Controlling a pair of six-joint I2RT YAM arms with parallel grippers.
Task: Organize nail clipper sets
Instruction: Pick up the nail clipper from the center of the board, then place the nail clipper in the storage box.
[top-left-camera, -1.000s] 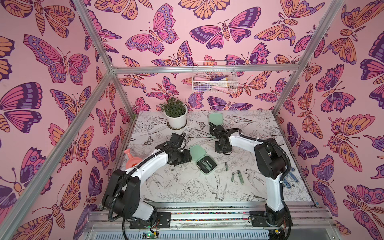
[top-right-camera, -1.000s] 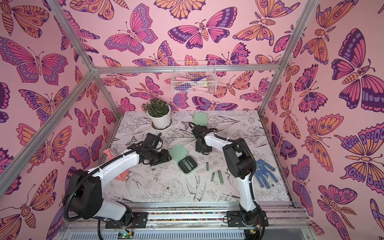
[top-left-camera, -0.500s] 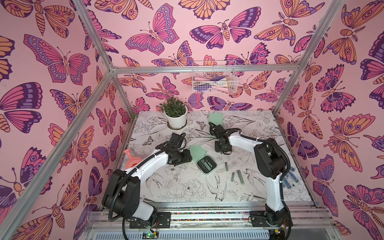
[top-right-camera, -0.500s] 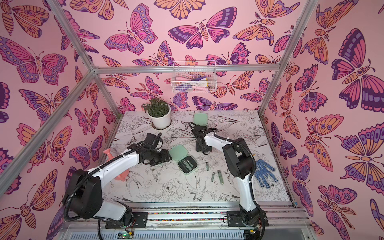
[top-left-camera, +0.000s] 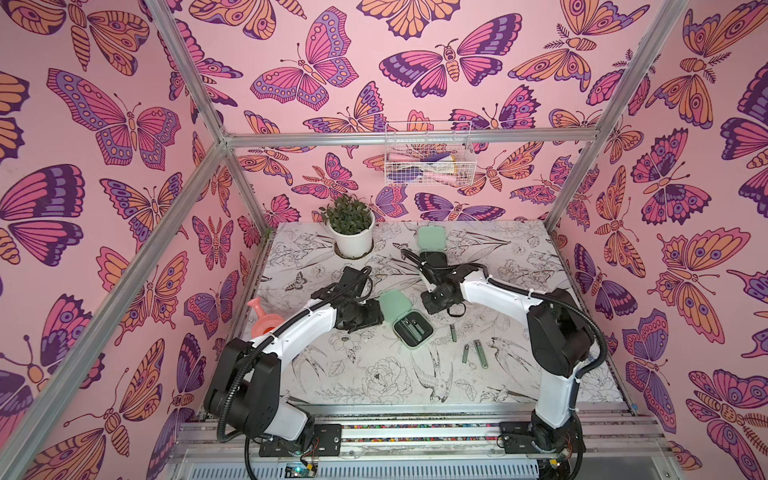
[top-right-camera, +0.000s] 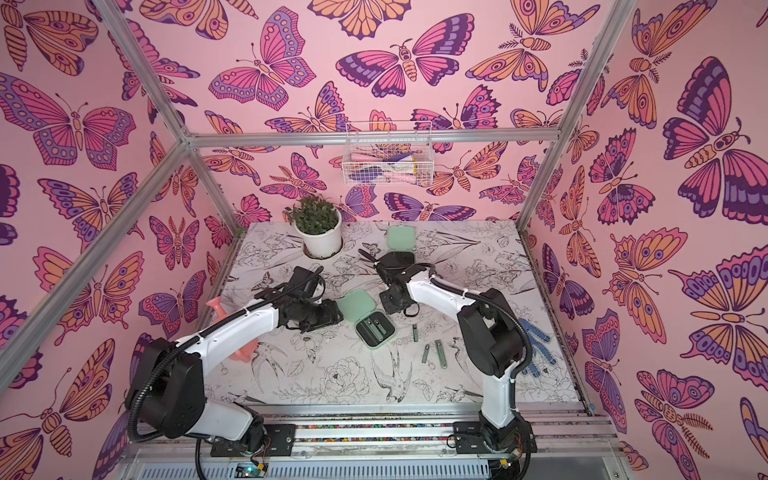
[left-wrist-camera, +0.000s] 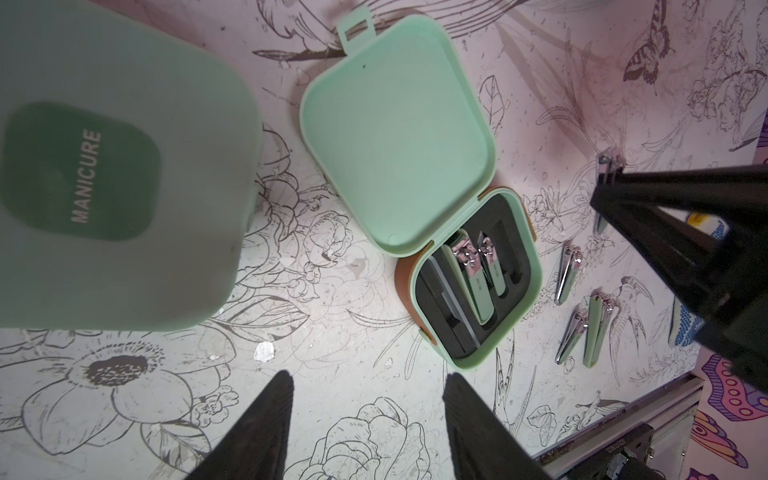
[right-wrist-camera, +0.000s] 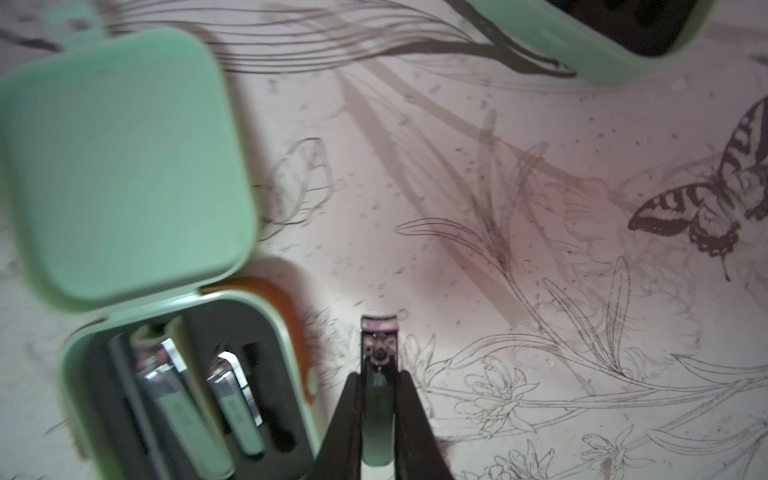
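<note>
An open mint-green case lies mid-table in both top views, with its lid (top-left-camera: 395, 305) tipped back. Its black base (top-left-camera: 413, 331) holds two clippers (left-wrist-camera: 473, 274). My right gripper (right-wrist-camera: 378, 382) is shut on a slim grey-green clipper (right-wrist-camera: 378, 353), low over the table just right of that case (right-wrist-camera: 187, 395). Three loose clippers (top-left-camera: 466, 353) lie on the table to the right. My left gripper (left-wrist-camera: 370, 376) stands open and empty left of the open case. A closed case marked MANICURE (left-wrist-camera: 116, 166) sits beside it. Another open case (top-left-camera: 432, 239) lies at the back, partly behind the right arm.
A potted plant (top-left-camera: 351, 232) stands at the back left. A pink watering can (top-left-camera: 264, 322) is at the left edge, behind the left arm. A blue dotted glove (top-right-camera: 536, 345) lies by the right arm's base. A wire basket (top-left-camera: 428, 162) hangs on the back wall.
My right gripper's jaws have closed onto the clipper. The right arm has visibly shifted, and the left gripper is as open as before.
</note>
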